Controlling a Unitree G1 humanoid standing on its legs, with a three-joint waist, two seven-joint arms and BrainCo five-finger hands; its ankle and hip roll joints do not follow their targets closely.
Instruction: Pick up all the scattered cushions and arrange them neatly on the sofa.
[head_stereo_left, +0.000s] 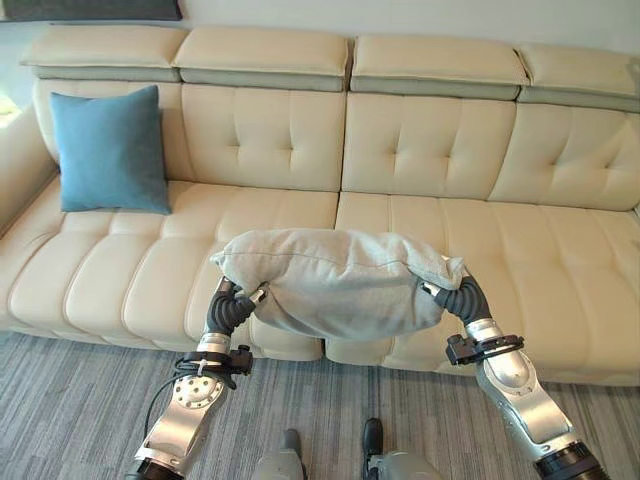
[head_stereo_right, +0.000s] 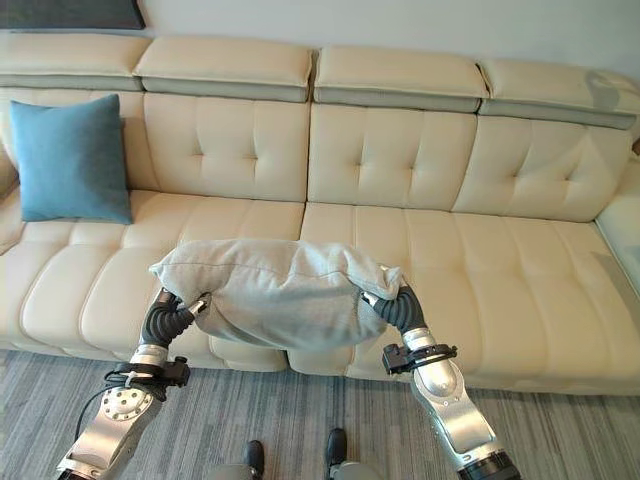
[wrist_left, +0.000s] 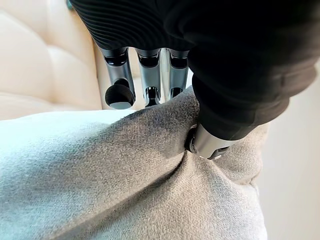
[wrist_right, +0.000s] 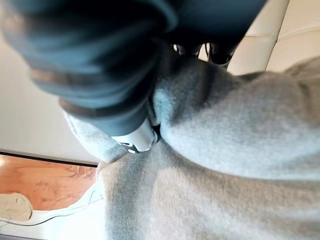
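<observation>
Grey carpet (head_stereo_left: 80, 400) is seen nearest, at 6 o'clock, under the front edge of the sofa (head_stereo_left: 420, 140). Just above it, a grey cushion (head_stereo_left: 340, 280) is held up between both arms, in front of the seat edge near the middle of the sofa. It is squashed into a wide, sagging lump.

Left robot hand (head_stereo_left: 232, 300) is pressed into the cushion's end at 9 o'clock. In the left wrist view its fingers (wrist_left: 150, 75) are seen extended over the grey fabric (wrist_left: 125, 170) and its thumb is dug into a fold, so the cushion is pinched by this robot hand.

Right robot hand (head_stereo_left: 455, 290) is pushed into the cushion's end at 3 o'clock. In the right wrist view the fabric (wrist_right: 225, 165) bulges around the hand (wrist_right: 135, 137) and the fingers are mostly buried, so its state cannot be told.

A blue cushion (head_stereo_left: 110, 150) is stood upright at 10 o'clock, on the seat and leaned against the backrest, near the sofa's far left end, well apart from the grey one.
</observation>
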